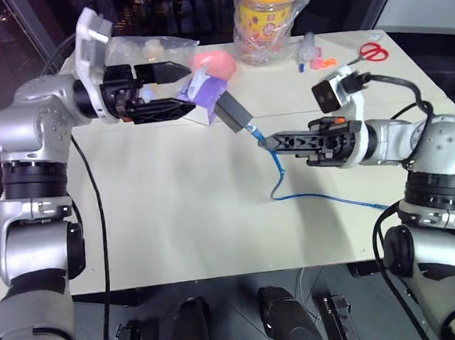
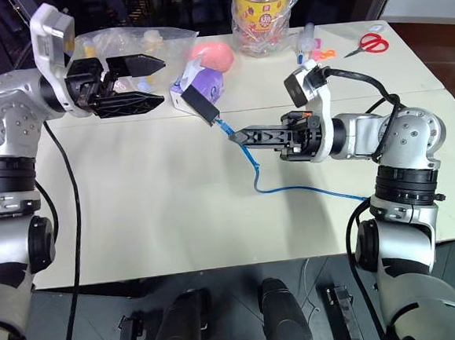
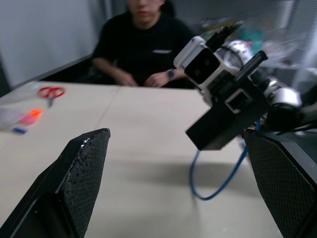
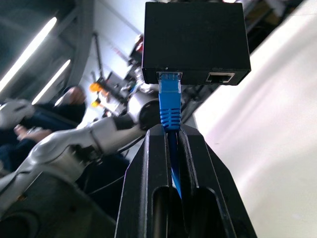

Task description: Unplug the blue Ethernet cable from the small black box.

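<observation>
The small black box [image 1: 235, 113] hangs tilted above the table, in front of the tissue box. The blue Ethernet cable [image 1: 324, 199] has its blue plug [image 4: 170, 94] seated in one of the box's two ports. My right gripper [image 1: 266, 143] is shut on the cable just behind that plug. From there the cord drops in a loop to the tabletop and trails off to the right. My left gripper [image 1: 183, 87] is open and level, to the left of the box and pointing at it. Its wide-spread fingers [image 3: 81, 168] frame the box [image 3: 223, 121] without touching it.
A purple-white tissue box [image 1: 203, 88] stands just behind the black box, with a pink object [image 1: 213, 61] and a clear plastic bag [image 1: 151, 46] beyond it. A yellow-lidded jar [image 1: 266, 13] and red scissors [image 1: 370, 52] sit at the back. A person [image 3: 143, 44] sits at the table's side.
</observation>
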Controlling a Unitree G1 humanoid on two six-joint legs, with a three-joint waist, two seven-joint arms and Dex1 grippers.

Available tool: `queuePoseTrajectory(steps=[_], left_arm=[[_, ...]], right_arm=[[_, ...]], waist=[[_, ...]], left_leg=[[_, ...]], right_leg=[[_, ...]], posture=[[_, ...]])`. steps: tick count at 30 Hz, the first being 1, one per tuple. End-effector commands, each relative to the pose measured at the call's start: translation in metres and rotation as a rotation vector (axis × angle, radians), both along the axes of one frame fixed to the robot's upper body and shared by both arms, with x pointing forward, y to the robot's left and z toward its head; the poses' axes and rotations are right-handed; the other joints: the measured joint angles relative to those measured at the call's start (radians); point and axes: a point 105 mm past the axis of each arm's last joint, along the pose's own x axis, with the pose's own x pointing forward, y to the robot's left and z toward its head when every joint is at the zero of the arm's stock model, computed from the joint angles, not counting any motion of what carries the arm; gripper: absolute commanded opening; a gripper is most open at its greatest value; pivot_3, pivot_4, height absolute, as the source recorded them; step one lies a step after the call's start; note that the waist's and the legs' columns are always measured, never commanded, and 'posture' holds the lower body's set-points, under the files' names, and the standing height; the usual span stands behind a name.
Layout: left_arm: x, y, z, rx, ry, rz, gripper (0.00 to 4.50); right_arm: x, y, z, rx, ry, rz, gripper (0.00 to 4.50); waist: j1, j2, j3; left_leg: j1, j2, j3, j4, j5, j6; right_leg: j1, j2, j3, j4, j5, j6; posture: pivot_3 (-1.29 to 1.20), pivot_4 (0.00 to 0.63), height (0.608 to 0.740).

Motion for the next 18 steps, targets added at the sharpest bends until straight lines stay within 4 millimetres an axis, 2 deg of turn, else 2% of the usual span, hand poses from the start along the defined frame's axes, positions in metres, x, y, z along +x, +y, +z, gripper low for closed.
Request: queuePoseTrajectory(steps=[1,8,18], left_arm=[[-0.007,-0.005,0.008,-0.009,-0.013,-0.091,4.5],[-0.017,-0.015,0.01,-0.033,0.003,-0.184,4.5],[-0.028,-0.009,0.018,-0.062,0.004,-0.225,4.5]], right_arm=[[-0.015,0.002,0.006,0.006,-0.034,0.057,0.08],[-0.021,0.002,0.005,0.015,-0.02,0.067,0.08],[-0.02,0.001,0.009,0.075,0.01,0.032,0.08]], waist=[[0.001,0.0,0.0],[0.002,0.0,0.0],[0.001,0.0,0.0]], left_leg=[[0.0,0.0,0.0,0.0,0.0,0.0],[0.0,0.0,0.0,0.0,0.0,0.0],[0.0,0.0,0.0,0.0,0.0,0.0]], right_leg=[[0.0,0.0,0.0,0.0,0.0,0.0],[0.0,0.0,0.0,0.0,0.0,0.0],[0.0,0.0,0.0,0.0,0.0,0.0]], posture=[[0.0,0.15,0.74],[0.0,0.15,0.74],[0.0,0.15,0.74]])
